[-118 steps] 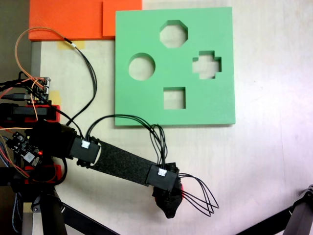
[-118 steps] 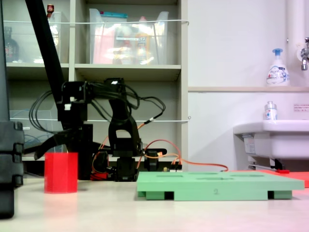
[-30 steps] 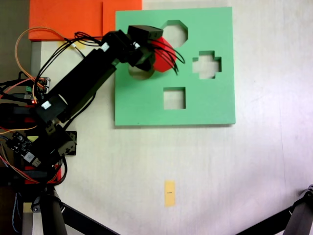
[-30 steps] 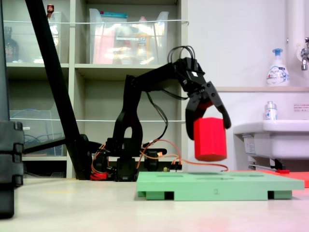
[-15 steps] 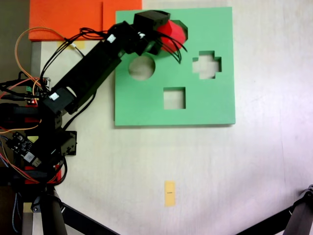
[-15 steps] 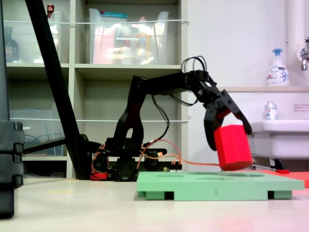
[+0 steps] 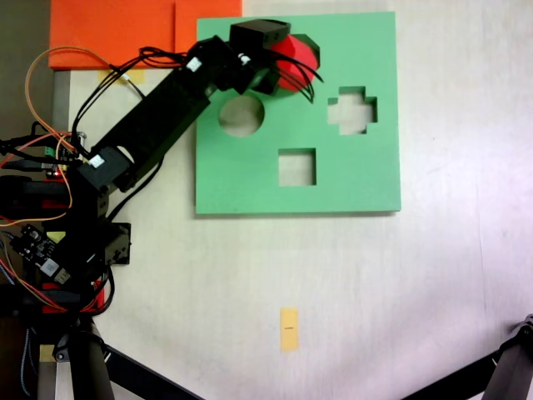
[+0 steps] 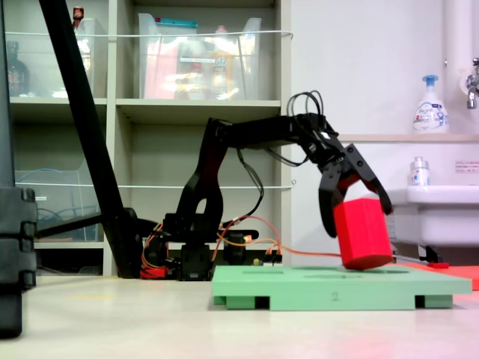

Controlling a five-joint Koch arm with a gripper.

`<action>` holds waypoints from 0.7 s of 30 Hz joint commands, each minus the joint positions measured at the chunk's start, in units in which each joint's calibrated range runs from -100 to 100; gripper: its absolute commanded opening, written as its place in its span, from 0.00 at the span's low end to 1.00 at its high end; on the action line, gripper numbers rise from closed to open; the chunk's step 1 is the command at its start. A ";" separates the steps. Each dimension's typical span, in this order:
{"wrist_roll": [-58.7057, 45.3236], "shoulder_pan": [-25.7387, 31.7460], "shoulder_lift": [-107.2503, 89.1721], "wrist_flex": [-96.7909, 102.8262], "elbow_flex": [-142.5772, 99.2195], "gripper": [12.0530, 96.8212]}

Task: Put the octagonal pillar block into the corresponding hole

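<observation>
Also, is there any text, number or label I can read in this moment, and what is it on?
"2": on the front edge of the green foam board, faint, side-on fixed view.
Label on the pump bottle on the ledge: too small to read.
Sign at the right edge of the wall: too blurred to read.
Small bottle by the sink: unreadable.

Pale tabletop. Far left: grey shelving unit holding clear storage bins. Right: white wall, white sink, soap pump bottle on ledge above it. Even indoor light.
</observation>
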 commanded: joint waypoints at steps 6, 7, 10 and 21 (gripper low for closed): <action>-0.34 1.07 4.33 6.27 10.55 0.28; -0.34 1.17 4.89 6.18 11.05 0.28; -0.34 1.42 5.87 6.18 11.25 0.28; -0.34 1.47 9.36 6.37 11.75 0.29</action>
